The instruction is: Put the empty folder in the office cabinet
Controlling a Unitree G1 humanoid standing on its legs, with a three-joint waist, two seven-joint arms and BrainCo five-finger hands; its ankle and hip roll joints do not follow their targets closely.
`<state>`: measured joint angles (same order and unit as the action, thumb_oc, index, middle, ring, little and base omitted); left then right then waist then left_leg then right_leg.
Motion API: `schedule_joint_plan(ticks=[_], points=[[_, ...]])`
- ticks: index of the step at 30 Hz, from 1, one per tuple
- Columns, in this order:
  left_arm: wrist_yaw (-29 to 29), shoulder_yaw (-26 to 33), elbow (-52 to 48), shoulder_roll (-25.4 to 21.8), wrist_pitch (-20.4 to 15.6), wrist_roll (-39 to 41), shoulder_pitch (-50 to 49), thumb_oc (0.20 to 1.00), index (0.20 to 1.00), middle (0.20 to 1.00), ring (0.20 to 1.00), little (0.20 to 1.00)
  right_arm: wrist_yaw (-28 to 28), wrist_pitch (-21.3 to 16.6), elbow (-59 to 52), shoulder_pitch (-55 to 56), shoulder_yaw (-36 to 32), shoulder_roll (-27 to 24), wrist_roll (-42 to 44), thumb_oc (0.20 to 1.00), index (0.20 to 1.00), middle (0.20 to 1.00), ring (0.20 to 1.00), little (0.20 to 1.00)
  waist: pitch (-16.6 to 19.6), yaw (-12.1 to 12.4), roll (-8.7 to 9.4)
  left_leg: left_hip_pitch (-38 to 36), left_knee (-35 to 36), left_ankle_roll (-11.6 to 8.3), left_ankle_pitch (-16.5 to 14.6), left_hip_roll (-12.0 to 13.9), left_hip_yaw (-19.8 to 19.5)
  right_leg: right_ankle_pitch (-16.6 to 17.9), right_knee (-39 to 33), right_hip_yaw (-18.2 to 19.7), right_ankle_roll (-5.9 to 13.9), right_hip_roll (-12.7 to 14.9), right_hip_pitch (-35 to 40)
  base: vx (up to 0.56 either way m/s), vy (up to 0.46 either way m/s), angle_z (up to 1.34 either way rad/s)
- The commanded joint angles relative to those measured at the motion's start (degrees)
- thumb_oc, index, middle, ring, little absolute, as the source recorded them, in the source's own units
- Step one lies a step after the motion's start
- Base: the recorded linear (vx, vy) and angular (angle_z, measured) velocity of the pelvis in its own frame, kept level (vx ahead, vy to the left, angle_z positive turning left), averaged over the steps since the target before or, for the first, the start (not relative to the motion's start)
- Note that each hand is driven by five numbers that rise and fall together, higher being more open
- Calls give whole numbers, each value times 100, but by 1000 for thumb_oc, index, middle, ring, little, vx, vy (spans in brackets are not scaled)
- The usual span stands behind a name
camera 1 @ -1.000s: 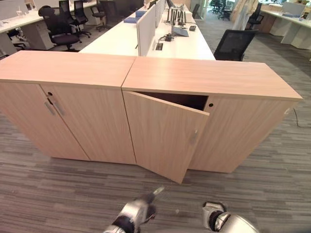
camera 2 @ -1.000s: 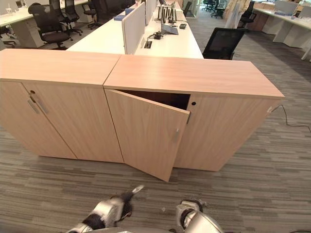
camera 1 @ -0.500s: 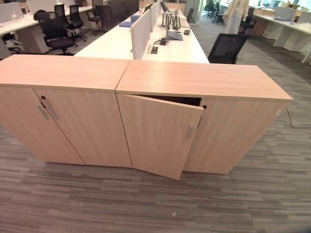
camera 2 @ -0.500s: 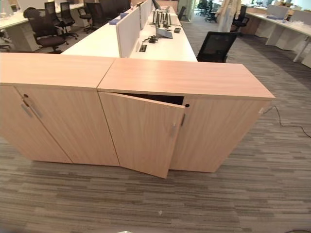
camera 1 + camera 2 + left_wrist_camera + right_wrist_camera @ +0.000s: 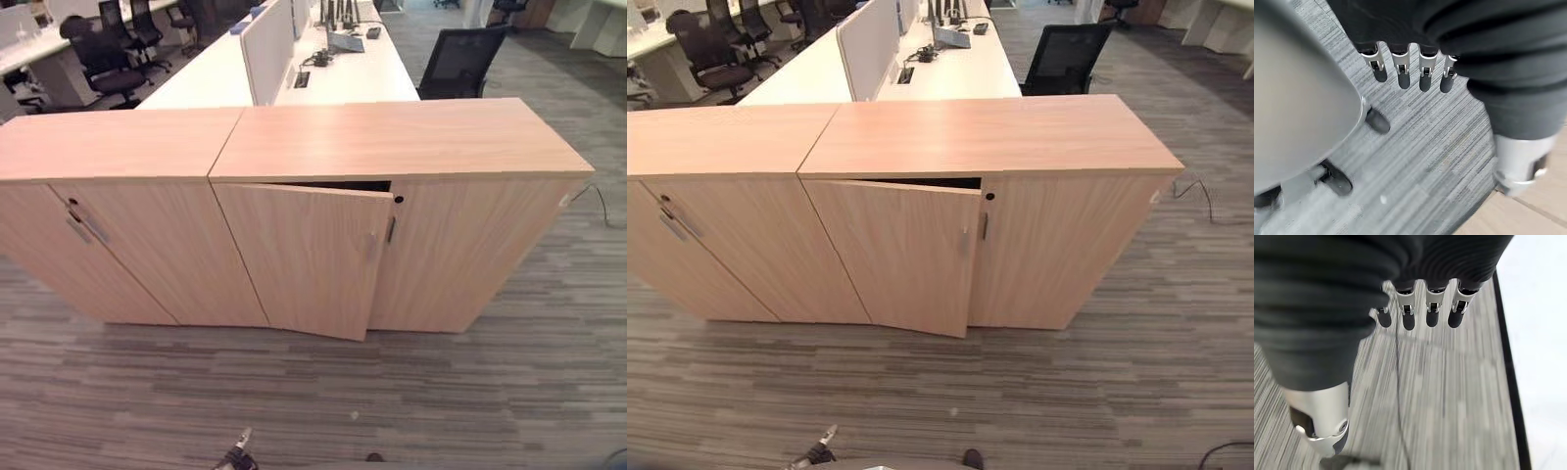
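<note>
no writing or label can be read anywhere in the scene.

low light-wood office cabinet [image 5: 402, 137] stands straight ahead on the grey striped carpet floor [image 5: 294, 392]. its left-hand door [image 5: 299, 259] stands ajar, swung out a little at the handle side, with a thin dark gap under the cabinet top. its right-hand door [image 5: 470, 250] is flush and closed. a small slim metal handle [image 5: 371, 245] sits near the free edge of the ajar door, and another one [image 5: 391, 230] on the closed door just beside it. the inside of the cabinet is too dark and narrow to make out.

a second light-wood cabinet [image 5: 108, 147] butts against its left side, both doors closed. behind the cabinets run long white desks [image 5: 343, 78] with a grey divider panel [image 5: 266, 44], and black mesh office chairs [image 5: 460, 64] stand near them.

left hand [image 5: 1400, 34] hangs over bare carpet in its wrist view, fingers [image 5: 1403, 73] straight, side by side and slightly apart, holding nothing. a tip of it shows at the lower edge of the left eye view. right hand [image 5: 1415, 264] hangs likewise over carpet, fingers [image 5: 1432, 313] straight and a little apart, nothing in them, with a white surface [image 5: 1537, 357] edged in black alongside.

no folder lies in either hand, and i cannot tell whether one sits inside the cabinet. both hands are well apart from the cabinet.
</note>
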<state>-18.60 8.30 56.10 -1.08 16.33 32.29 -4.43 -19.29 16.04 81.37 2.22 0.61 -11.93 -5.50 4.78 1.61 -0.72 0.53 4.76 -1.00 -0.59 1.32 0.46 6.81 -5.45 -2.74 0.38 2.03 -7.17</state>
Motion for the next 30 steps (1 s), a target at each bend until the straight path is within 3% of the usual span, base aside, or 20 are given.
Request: schedule_joint_plan(ticks=[1, 2, 7, 14, 19, 30], points=[[-432, -237, 290, 253, -199, -372, -83, 1000, 1000, 1000, 1000, 1000, -224, -4, 509, -114, 48, 52, 223, 1000, 1000, 1000, 1000, 1000, 348, -77, 166, 29, 24, 97, -166, -159, 22, -676, 45, 84, -245, -238, 340, -23, 138, -38], [-931, -736, 326, 133, -391, -888, 108, 1000, 1000, 1000, 1000, 1000, -349, 28, 547, -164, 134, 178, 300, 1000, 1000, 1000, 1000, 1000, 403, -101, 132, 14, 24, 141, -155, -156, 72, -668, 45, 148, -238, -222, 365, -2, 82, -31], [-1274, -926, 392, 42, -584, -1168, 253, 1000, 1000, 1000, 1000, 1000, -377, 15, 583, -138, 214, 277, 323, 1000, 1000, 1000, 1000, 1000, 399, -104, 114, -36, 24, 187, -173, -181, 107, -623, 45, 198, -227, -200, 422, 0, 71, -13], [-1731, -1492, 1383, 176, -1093, -1633, 662, 1000, 1000, 1000, 1000, 1000, -393, -34, 805, -140, 330, 536, 322, 1000, 1000, 1000, 1000, 1000, 484, -148, 119, -48, 24, 241, -211, -201, 196, -544, 45, 309, -180, -178, 357, -1, 34, -3], [-1019, -1659, 1828, 355, -899, -1626, 671, 1000, 1000, 1000, 1000, 1000, -414, -98, 820, -176, 465, 595, 312, 1000, 1000, 1000, 1000, 1000, 517, -189, 101, -23, 24, 264, -209, -207, 213, -519, 45, 339, -156, -166, 299, -5, 27, -9], [-619, -1419, 1873, 319, -784, -1463, 619, 1000, 1000, 1000, 1000, 1000, -270, -56, 831, -242, 502, 612, 368, 1000, 1000, 1000, 1000, 1000, 549, -146, 111, 26, 24, 271, -187, -204, 174, -516, 45, 298, -146, -145, 263, 0, 2, 0]])
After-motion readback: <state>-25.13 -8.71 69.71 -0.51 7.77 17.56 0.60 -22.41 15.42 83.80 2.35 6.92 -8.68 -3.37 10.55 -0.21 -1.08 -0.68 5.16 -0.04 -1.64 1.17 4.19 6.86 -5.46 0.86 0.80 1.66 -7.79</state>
